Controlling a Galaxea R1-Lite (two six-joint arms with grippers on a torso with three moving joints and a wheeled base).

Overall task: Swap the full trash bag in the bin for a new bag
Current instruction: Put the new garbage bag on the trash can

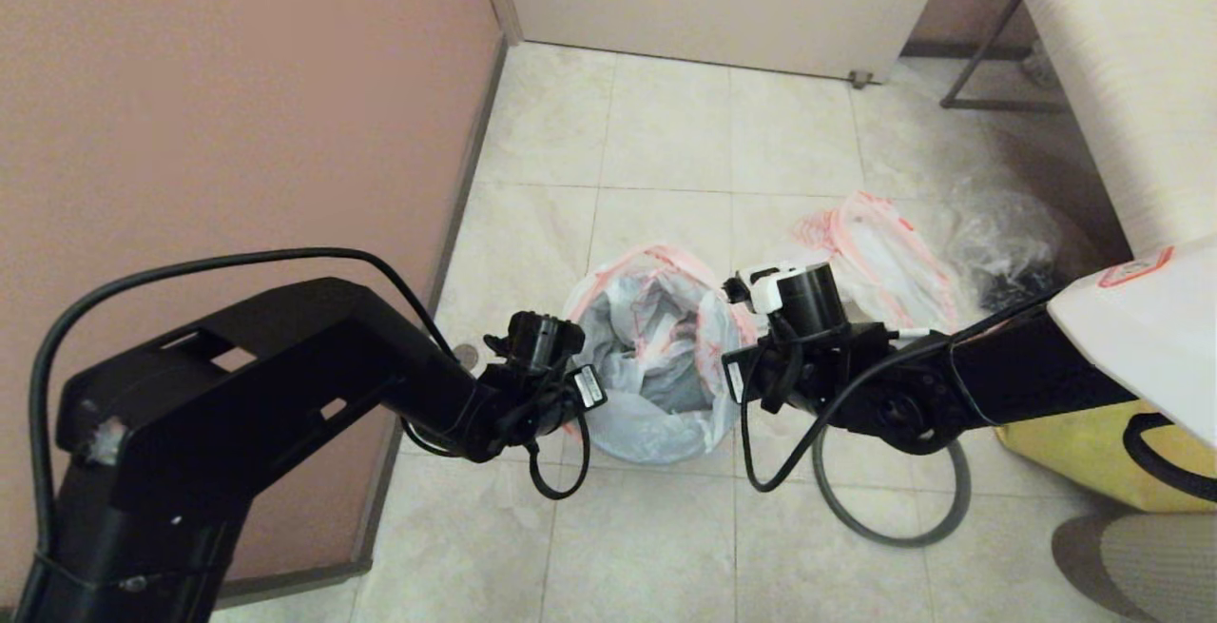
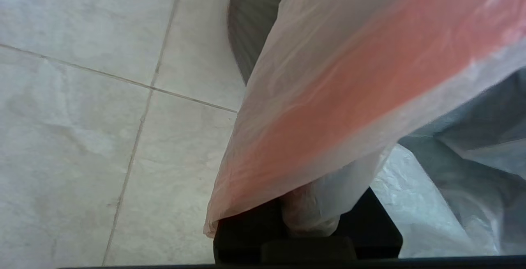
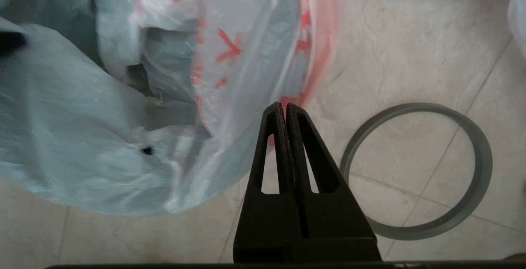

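On the tiled floor (image 1: 666, 138) between both arms, the new bag (image 1: 656, 357) drapes over the bin, hiding it almost entirely. The left gripper (image 2: 310, 215) pinches its orange edge; the right gripper (image 3: 285, 106), fingers pressed together, sits at the opposite edge. The grey hoop (image 3: 415, 170) lies beside, the full trash bag (image 1: 879, 252) behind.

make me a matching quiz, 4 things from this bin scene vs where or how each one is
1 new bag
2 grey hoop
3 full trash bag
4 left gripper

a lying flat on the tiles, off the bin
b jaws shut on bag film
c draped over the bin's mouth
d slumped on the tiles beyond the bin

Pairs: 1-c, 2-a, 3-d, 4-b
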